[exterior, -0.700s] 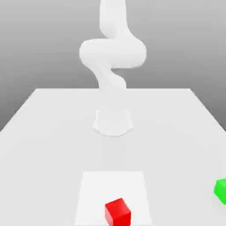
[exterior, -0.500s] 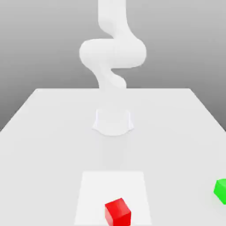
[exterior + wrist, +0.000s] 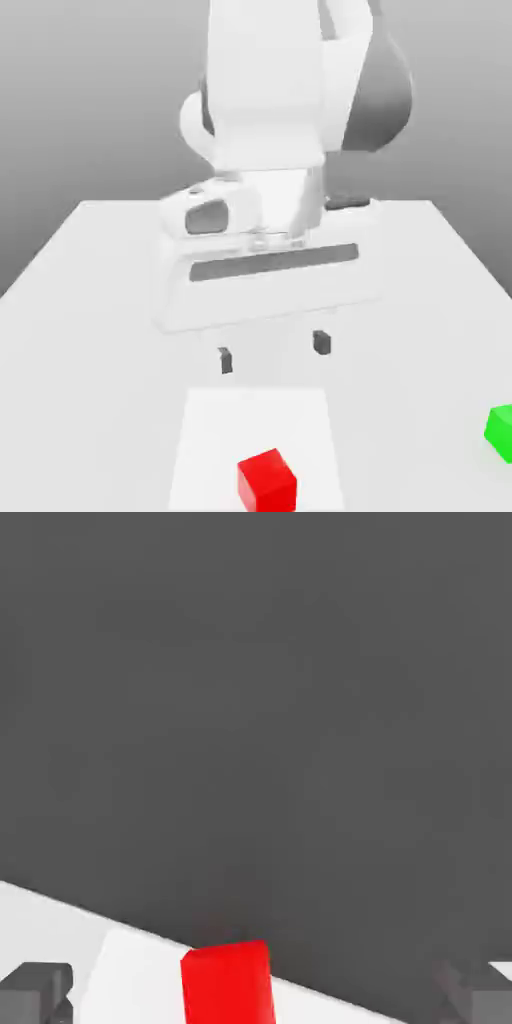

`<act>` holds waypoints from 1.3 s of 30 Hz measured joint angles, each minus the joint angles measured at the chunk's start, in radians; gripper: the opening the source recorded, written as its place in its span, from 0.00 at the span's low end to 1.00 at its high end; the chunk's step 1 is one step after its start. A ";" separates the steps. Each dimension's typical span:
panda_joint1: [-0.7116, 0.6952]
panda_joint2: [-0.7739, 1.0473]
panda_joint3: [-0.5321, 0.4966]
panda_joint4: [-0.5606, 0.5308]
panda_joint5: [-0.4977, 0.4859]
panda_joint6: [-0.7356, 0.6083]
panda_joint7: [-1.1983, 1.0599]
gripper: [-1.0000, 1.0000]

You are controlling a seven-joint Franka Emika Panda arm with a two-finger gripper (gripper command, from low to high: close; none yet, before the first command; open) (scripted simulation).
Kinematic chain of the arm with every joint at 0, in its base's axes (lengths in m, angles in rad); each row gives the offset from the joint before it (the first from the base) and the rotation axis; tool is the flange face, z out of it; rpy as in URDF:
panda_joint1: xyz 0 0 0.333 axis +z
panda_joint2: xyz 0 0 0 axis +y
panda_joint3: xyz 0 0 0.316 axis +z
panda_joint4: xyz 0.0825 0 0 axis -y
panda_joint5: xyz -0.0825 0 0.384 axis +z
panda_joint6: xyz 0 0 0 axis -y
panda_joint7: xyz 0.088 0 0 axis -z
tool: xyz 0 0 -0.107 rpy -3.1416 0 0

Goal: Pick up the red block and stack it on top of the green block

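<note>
The bench [image 3: 90, 330] is the largest thing in the scene, a pale, plain surface that runs back to a straight far edge in the exterior view, with a grey backdrop [image 3: 60, 80] above it. Next in size comes the robot arm [image 3: 265, 90], white with dark grey patches, reaching down over the middle of the bench from the top of the exterior view.

At its lower end is the gripper [image 3: 272, 352], a broad white body with a dark stripe across it, slightly tilted, its exterior view's right end a little higher. Its two fingers, dark at the tips, stand wide apart with nothing between them. It hangs above the bench, and it has hold of nothing.

A brighter white square [image 3: 225, 425] lies flat on the bench, near the exterior view's lower edge. Smallest are the two cubes, both plain and smooth-faced. The red block [image 3: 267, 483] sits on the white square, toward the square's near edge and turned at an angle to it; in the hand view it shows between the two fingers' ends, apart from both. The green block [image 3: 501, 433] rests on the bench well apart from the red one, at the exterior view's right edge, which cuts part of it off.
</note>
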 joint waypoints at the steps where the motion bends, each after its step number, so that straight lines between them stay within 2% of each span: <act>1: -0.002 0.036 0.002 -0.005 -0.002 0.013 -0.014 0.50; 9: -0.017 0.324 0.021 0.001 0.003 0.189 -0.079 0.50; 10: -0.020 0.345 0.025 0.004 0.005 0.206 -0.081 0.00; 17: -0.020 0.343 0.025 0.003 0.005 0.203 -0.081 0.00; 22: -0.002 0.192 0.018 -0.018 -0.022 0.074 -0.066 0.00; 32: 0.256 0.158 0.269 0.045 -0.124 -0.030 -0.153 0.00; 34: 0.319 0.210 0.304 0.073 -0.170 -0.009 -0.154 0.00; 36: 0.356 0.282 0.297 0.087 -0.212 0.046 -0.136 0.00; 37: 0.366 0.306 0.291 0.091 -0.224 0.067 -0.129 1.00; 39: 0.366 0.306 0.291 0.091 -0.224 0.066 -0.129 1.00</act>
